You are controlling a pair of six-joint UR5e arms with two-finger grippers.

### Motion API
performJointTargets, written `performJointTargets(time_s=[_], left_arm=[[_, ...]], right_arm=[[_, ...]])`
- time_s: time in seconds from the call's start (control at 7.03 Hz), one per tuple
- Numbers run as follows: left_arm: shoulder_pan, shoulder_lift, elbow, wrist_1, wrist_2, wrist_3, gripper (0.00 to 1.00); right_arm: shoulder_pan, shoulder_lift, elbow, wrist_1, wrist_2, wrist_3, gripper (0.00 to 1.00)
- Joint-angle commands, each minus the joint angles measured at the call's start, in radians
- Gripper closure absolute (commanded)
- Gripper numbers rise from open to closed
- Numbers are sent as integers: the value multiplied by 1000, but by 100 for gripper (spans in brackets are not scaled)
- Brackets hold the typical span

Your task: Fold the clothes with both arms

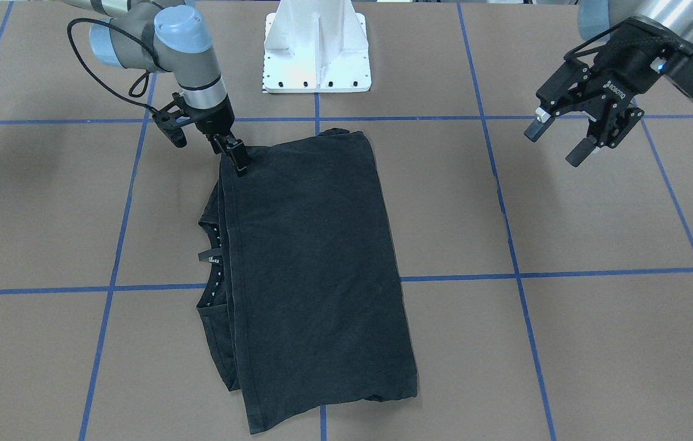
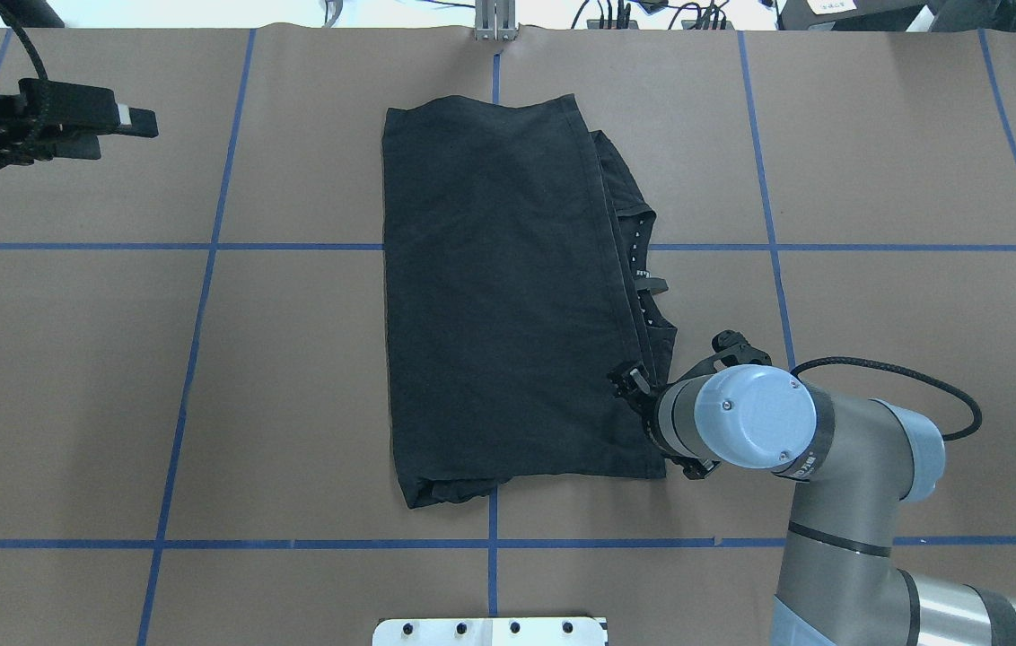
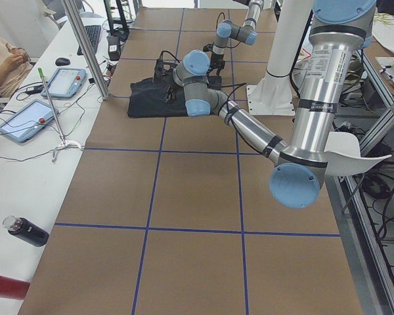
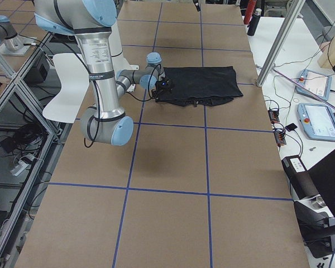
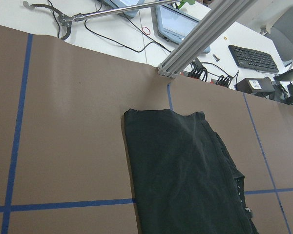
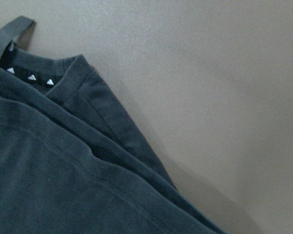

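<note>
Firstly, right gripper point(image 1: 237, 160): fingers were wide open, about to pinch the long edge of the shirt point(image 1: 316, 257) near its corner closest to the robot.
Right arm point(image 1: 184, 46): reached steeply down over that corner.
Left gripper point(image 1: 556, 142): fingers were spread wide and held nothing; it hung above the counter point(image 1: 597, 343), well apart from the shirt.
Shirt: black, folded into a long rectangle, it lay flat in the middle of the counter.
Collar point(image 1: 215, 245): peeked out from under the top layer on the robot's right side, showing small white marks and a loop tag.
Counter: brown, crossed by blue tape lines.
Pedestal point(image 1: 316, 55): white and bolted down, near the shirt's end on the robot's side.
</note>
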State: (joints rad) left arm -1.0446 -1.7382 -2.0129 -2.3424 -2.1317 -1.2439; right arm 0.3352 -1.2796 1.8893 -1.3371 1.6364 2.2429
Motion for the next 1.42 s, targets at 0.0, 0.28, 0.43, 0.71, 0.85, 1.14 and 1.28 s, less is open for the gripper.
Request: performJointTargets(time_s=[0.0,0.28,0.43,0.71,0.85,1.14,1.28], left_arm=[[0,0,-1,0,-1,0,0],[0,6,-1,-2,-1,0,0],[0,8,-1,-2,-1,0,0],[-2,11,-4,-2,1,0,0],[-2,12,-4,-2,1,0,0],[-2,12,-3,-2,0,0,0],[-2,12,-4,-2,-1,-2,0]], right_arm=[[-18,-3,-3,0,0,0,8],[-19,-3,-10,0,0,-3,26],[-21,0,-24,1,0,-6,34],[-15,2,-21,1,2,-6,92],[1,2,-13,3,49,-52,100],[5,2,-7,3,62,-65,100],[7,-3,7,3,72,-65,100]])
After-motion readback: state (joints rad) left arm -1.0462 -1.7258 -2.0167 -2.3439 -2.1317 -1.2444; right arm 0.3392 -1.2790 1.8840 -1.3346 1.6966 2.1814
